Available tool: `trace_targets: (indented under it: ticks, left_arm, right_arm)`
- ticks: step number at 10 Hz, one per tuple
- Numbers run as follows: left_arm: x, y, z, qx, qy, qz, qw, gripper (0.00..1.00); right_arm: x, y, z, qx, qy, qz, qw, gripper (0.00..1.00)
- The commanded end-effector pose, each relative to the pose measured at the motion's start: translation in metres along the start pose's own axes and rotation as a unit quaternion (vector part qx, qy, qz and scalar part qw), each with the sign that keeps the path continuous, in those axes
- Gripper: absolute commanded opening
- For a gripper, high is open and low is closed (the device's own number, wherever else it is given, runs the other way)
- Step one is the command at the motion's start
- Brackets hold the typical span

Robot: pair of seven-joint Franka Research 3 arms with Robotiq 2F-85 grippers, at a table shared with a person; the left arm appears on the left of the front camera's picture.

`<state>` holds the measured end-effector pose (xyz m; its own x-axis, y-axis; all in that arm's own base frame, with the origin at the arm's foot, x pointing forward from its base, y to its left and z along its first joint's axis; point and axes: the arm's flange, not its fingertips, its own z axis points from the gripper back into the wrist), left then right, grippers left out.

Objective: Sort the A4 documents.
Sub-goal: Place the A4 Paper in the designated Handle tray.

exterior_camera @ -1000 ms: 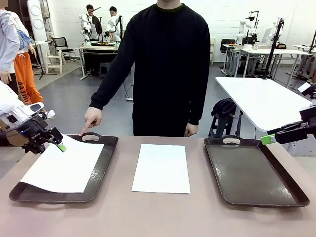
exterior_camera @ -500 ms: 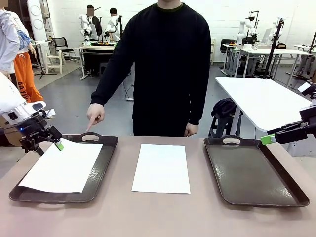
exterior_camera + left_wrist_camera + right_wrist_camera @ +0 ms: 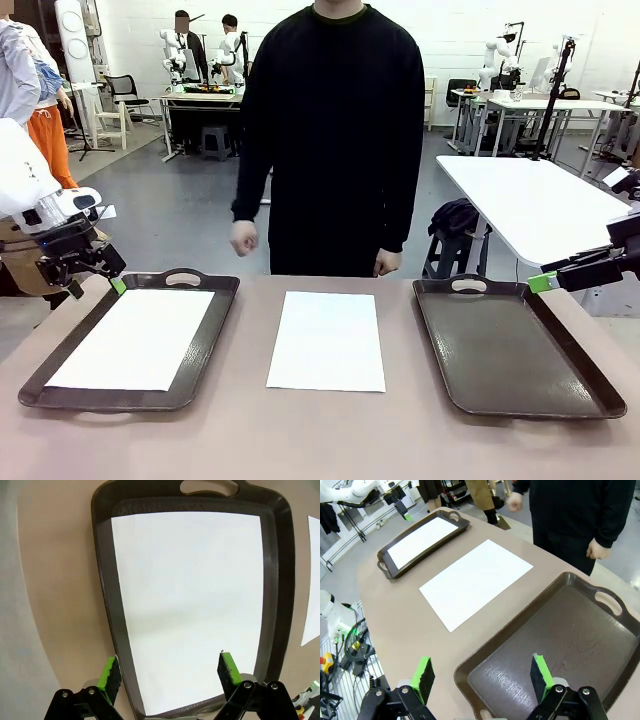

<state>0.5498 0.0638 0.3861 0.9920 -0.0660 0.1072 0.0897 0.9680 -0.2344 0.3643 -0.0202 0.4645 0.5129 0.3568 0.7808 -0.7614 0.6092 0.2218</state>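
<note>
Front view: left gripper [image 3: 97, 287] is hovering raised at the left side of left tray [image 3: 215, 330]; right gripper [image 3: 545, 282] is hanging at the far right side of right tray [image 3: 590, 375], with one green pad showing.
Left wrist view adds: pads [image 3: 229, 667] are standing wide apart with nothing between them, one over the left tray's rim, the other over the sheet's edge.
Right wrist view adds: right gripper's pads [image 3: 425, 675] are also standing wide apart, one over the bare tabletop [image 3: 395, 615], one over the right tray's floor; the left arm is showing far off beyond the left tray.
Left gripper: fully spread, gripping nothing, touching nothing that I can see.
Right gripper: fully spread, empty, hanging above the tray and tabletop.
Left sheet [image 3: 190, 590]: is lying flat inside the left tray, covering most of its floor.
Middle sheet [image 3: 327, 340]: is lying flat on the tabletop between the two trays, touching neither.
Right tray: is holding no paper, dark floor showing bare.
Person [image 3: 335, 130]: is standing at the far side, behind the middle sheet, both hands [image 3: 243, 238] hanging clear of the tabletop, one curled in a loose fist.
</note>
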Motion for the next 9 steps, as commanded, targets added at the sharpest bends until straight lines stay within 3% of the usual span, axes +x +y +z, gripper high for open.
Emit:
trace_targets:
  ticks: [1,2,3,9]
  left_arm:
    - [-0.0080,-0.0053,-0.0001,-0.003,-0.009,0.021,1.000,1.00]
    - [-0.0077,-0.0056,-0.0016,-0.030,-0.008,0.025,0.999,1.00]
    - [-0.0022,-0.0014,0.0030,-0.001,-0.002,0.002,1.000,1.00]
    - [-0.0022,-0.0014,0.0030,-0.001,-0.002,0.002,1.000,1.00]
  right_arm:
    - [-0.0007,-0.0046,-0.0033,0.006,-0.016,0.007,1.000,1.00]
    - [-0.0007,-0.0046,-0.0033,0.006,-0.016,0.007,1.000,1.00]
    - [-0.0007,-0.0046,-0.0033,0.006,-0.016,0.007,1.000,1.00]
    - [-0.0007,-0.0046,-0.0033,0.006,-0.016,0.007,1.000,1.00]
